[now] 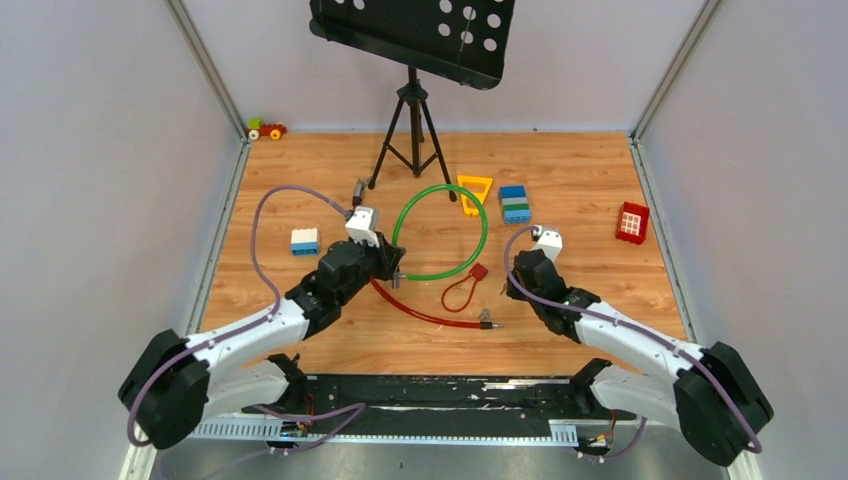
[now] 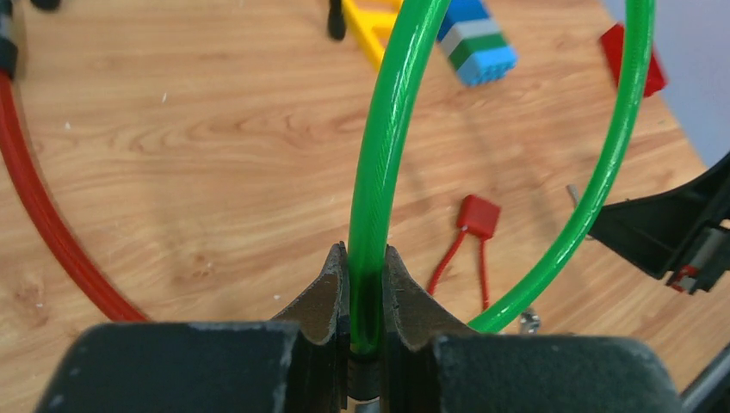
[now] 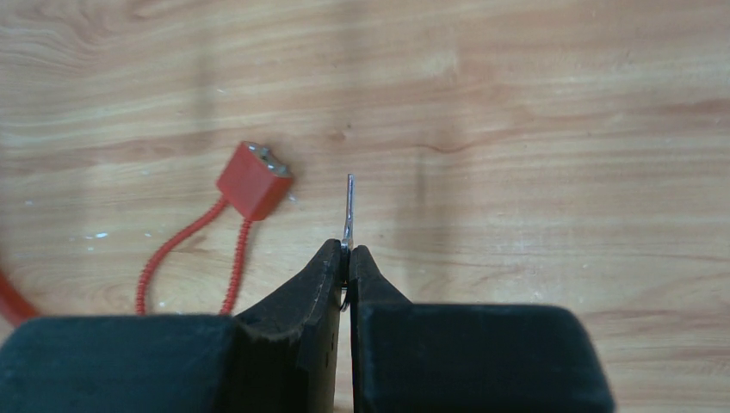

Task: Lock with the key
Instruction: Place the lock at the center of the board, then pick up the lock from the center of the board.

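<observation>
The right fingers are pinched almost shut on the tiny thin silvery metal key. Its blade sticks straight up past the tips at the centre of the right wrist view, seen against the wooden surface. Left of it in that frame lies the small red square padlock with its thin red cord loop, apart from the key. The left fingers are clamped narrowly around the glossy green cable, which arcs up the middle of the left wrist view and loops back down on the right. A thick red cable curves along the left edge.
</observation>
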Robot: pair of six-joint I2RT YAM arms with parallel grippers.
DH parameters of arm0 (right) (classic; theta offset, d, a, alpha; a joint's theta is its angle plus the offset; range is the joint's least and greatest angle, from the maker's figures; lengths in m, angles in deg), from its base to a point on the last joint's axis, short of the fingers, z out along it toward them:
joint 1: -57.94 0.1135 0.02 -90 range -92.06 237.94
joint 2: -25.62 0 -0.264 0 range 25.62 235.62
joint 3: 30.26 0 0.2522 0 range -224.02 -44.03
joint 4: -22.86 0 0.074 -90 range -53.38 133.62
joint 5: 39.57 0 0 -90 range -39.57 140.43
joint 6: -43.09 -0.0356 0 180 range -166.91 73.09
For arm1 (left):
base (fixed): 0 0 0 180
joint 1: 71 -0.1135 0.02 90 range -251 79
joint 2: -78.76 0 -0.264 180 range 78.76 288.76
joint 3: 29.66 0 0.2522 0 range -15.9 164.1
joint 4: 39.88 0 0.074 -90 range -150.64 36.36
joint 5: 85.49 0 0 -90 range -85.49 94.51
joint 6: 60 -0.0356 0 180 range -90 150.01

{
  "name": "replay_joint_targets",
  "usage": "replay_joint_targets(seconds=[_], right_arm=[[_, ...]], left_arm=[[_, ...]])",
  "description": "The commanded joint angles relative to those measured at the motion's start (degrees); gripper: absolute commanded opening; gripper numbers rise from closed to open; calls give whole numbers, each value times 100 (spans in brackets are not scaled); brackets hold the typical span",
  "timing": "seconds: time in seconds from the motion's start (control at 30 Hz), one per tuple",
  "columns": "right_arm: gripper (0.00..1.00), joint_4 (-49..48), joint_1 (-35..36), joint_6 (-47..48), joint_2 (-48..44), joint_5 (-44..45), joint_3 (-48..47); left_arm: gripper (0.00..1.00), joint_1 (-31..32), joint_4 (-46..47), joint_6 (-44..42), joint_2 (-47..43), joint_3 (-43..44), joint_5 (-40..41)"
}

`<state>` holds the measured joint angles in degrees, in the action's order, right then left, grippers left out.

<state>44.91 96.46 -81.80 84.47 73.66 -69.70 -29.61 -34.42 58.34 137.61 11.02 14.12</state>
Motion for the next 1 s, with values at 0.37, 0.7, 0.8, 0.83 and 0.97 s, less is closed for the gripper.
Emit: replay_joint_targets(seconds=[0.37,0.7,0.8,0.83,0.97], right_arm=[[53,-63,-265,288,181,-546,-216],[56,562,-263,282,-1060,-191,-71],[56,660,-266,241,-1182,-128,-18],[56,696,-266,213,-1200,-113,-29],[55,830,-266,108,-1175,-90,-117]], left_arm=[[0,-370,1810,107,2219,495,-545],[49,-881,1615,429,3121,948,-1065],[58,-1077,1284,466,3075,1055,-1099],[60,-1173,1091,484,3028,1090,-1098],[63,-1600,-156,547,2812,1544,-696]])
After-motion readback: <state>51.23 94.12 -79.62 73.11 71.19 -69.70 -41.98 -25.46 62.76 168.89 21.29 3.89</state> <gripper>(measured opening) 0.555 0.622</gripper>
